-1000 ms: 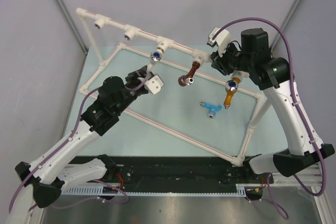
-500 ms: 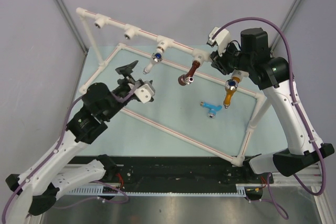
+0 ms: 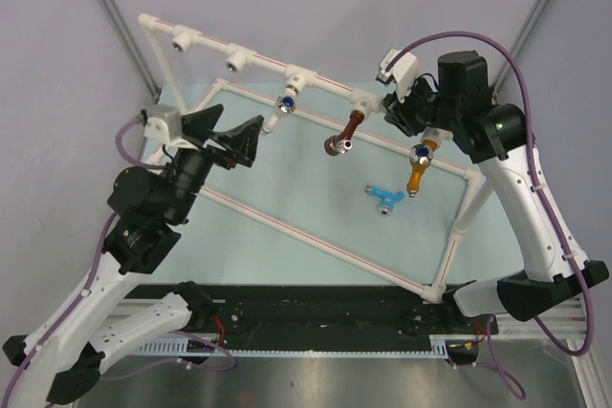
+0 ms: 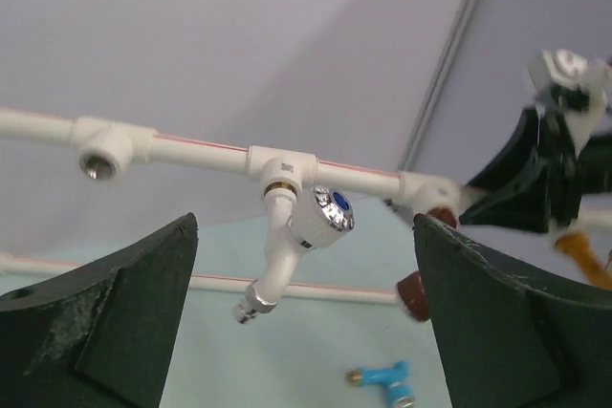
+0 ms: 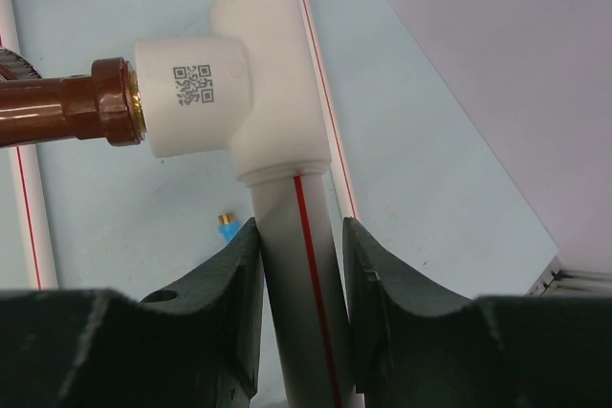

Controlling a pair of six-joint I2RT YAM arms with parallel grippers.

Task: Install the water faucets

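A white faucet (image 3: 282, 104) (image 4: 292, 236) hangs from a tee on the pipe frame's top rail (image 3: 258, 62). My left gripper (image 3: 228, 128) (image 4: 306, 228) stands open, back and to the left of it, with nothing between its fingers. Screwed into the neighbouring tee (image 5: 239, 83) is a brown faucet (image 3: 344, 136) (image 5: 57, 110). My right gripper (image 3: 397, 110) (image 5: 298, 236) is shut on the white pipe (image 5: 296, 265) just past that tee. An orange-yellow faucet (image 3: 419, 169) hangs below the right wrist, its upper end joined to a white tee. A light blue faucet (image 3: 382, 198) (image 4: 387, 379) lies loose on the mat.
Two bare tee sockets (image 3: 182, 42) (image 3: 236, 62) sit on the rail's left part. The frame's lower pipes (image 3: 316, 241) run diagonally across the pale green mat (image 3: 316, 198). Grey walls close in the back and sides.
My left gripper has opened, let go of the white faucet and pulled back to the left. The white faucet stays on its tee. The right arm has not moved.
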